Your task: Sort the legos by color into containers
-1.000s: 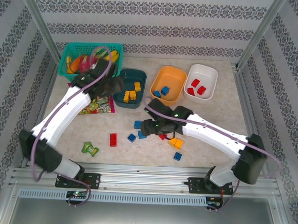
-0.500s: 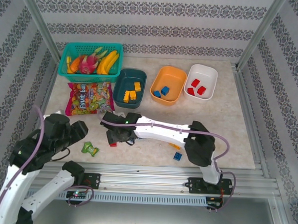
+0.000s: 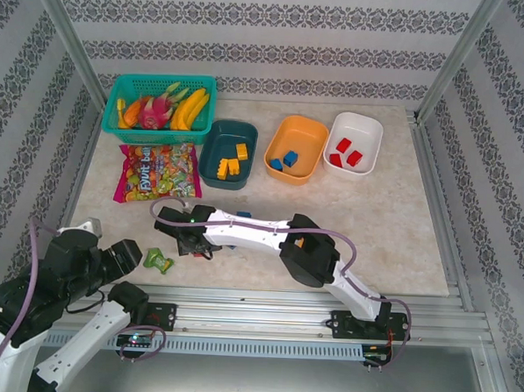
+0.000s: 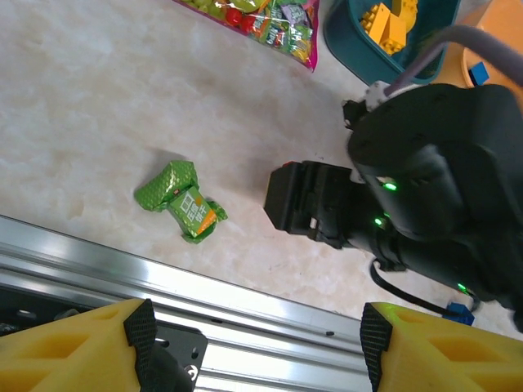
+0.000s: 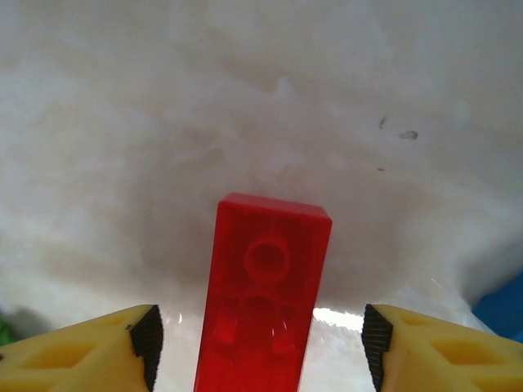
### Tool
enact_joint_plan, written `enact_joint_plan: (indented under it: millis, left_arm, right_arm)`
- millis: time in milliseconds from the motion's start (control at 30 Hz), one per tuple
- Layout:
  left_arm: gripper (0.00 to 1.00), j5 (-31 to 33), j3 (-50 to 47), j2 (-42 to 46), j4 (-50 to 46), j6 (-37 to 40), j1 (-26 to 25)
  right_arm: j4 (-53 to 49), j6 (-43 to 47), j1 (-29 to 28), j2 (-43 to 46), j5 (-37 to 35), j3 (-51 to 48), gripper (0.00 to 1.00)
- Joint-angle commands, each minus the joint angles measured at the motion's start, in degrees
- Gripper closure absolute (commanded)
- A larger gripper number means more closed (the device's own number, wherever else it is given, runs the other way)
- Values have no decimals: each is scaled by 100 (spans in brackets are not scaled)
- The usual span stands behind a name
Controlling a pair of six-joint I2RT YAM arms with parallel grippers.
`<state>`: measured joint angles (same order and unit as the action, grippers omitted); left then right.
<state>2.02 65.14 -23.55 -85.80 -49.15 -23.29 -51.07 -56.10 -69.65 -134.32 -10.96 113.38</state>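
Note:
A red lego [image 5: 265, 302] lies flat on the table between my right gripper's [image 5: 261, 351] open fingers, with a gap on each side. In the top view the right gripper [image 3: 185, 241] reaches far left over that spot. My left gripper [image 4: 255, 343] is open and holds nothing, pulled back over the front rail [image 3: 125, 256]. The teal container [image 3: 229, 153] holds yellow legos [image 3: 233, 162]. Blue legos [image 3: 284, 158] sit in the orange container [image 3: 309, 133], and red ones [image 3: 345, 152] in the white container [image 3: 368, 131]. A blue lego [image 3: 243, 215] peeks out beside the right arm.
A green wrapped candy [image 4: 181, 200] lies just left of the right gripper. The candy bag [image 3: 156, 171] and the turquoise fruit basket [image 3: 159, 105] stand at the back left. The right arm stretches across the front middle of the table and covers other bricks. A metal rail [image 4: 245, 286] runs along the near edge.
The left arm has drawn back from the teal tub to the near left corner. The right arm has swung left from the middle bricks to straddle the red lego.

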Motion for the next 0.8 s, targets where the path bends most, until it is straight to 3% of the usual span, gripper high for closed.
enact_joint_plan:
  millis: [0,200,300,433,767]
  left_arm:
    - [30,-121,174,52,-384,254,-55]
    - [30,-209,252,57,-354,307,-53]
    - [30,-252,270,52,-294,335,-53]
    - [30,-444,232,52,-41,419,-53]
    - [30,-1649,-84,-632,1830,611,-53]
  right_arm:
    - [-214,-189,-84,-286,-205,290,37]
    - [-365,-273,-85,-507,-345,398,51]
    - [-336,-273,-72,-517,-328,388,66]
    - [-342,-176,-60,-309,-426,404,78]
    - [-694,224,384,1447,-1097,-70,82]
